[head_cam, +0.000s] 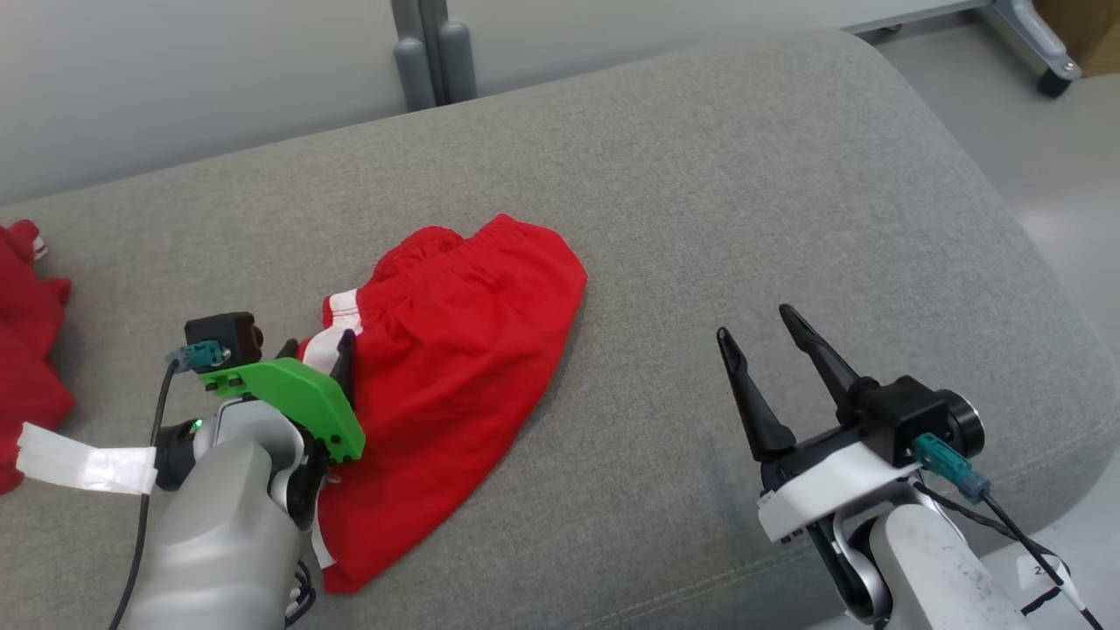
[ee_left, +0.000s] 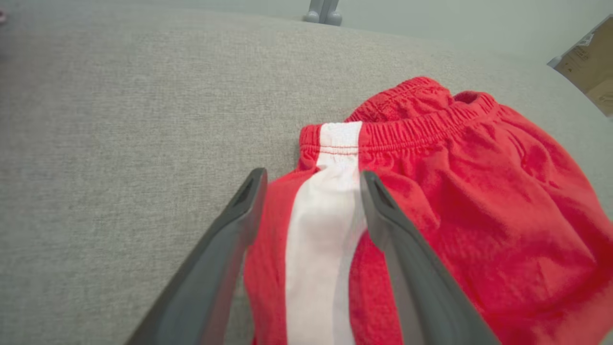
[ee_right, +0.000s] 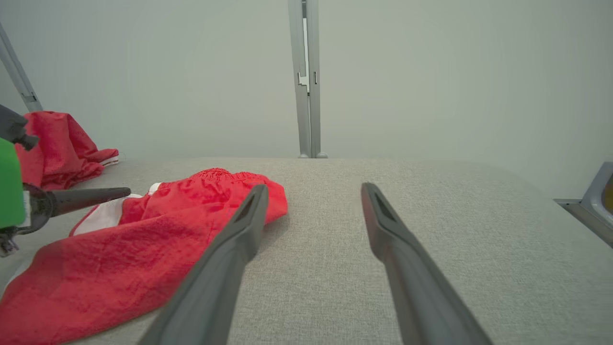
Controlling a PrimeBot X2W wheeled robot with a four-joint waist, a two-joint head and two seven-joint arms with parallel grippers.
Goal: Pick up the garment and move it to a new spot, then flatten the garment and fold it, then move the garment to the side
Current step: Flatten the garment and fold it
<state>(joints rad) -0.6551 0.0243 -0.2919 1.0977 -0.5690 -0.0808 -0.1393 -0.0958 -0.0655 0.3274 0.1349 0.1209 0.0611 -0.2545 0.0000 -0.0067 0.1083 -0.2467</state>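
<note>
- A robot's left claw [ee_left: 311, 178] is hovering with its jaws spread wide over the white stripe [ee_left: 325, 230] on a pair of red shorts [head_cam: 455, 350], which are lying crumpled on the near left part of a grey sofa [head_cam: 700, 175].
- The right claw [head_cam: 753, 321] is waiting, also wide open and holding nothing, above bare cushion well to the right of the shorts.
- The step in hand is seemingly the grab: the left claw is lining up on the shorts' left edge, just on the near side of the elastic waistband [ee_left: 421, 120].
- Doing it well is likely meaning dipping until both fingers are pressing into the cloth, then pinching the stripe and the layers beneath together, so the shorts are lifting as one piece.
- A second red garment [head_cam: 26, 350] is sitting at the far left, so the lift is best steering away from it.
</note>
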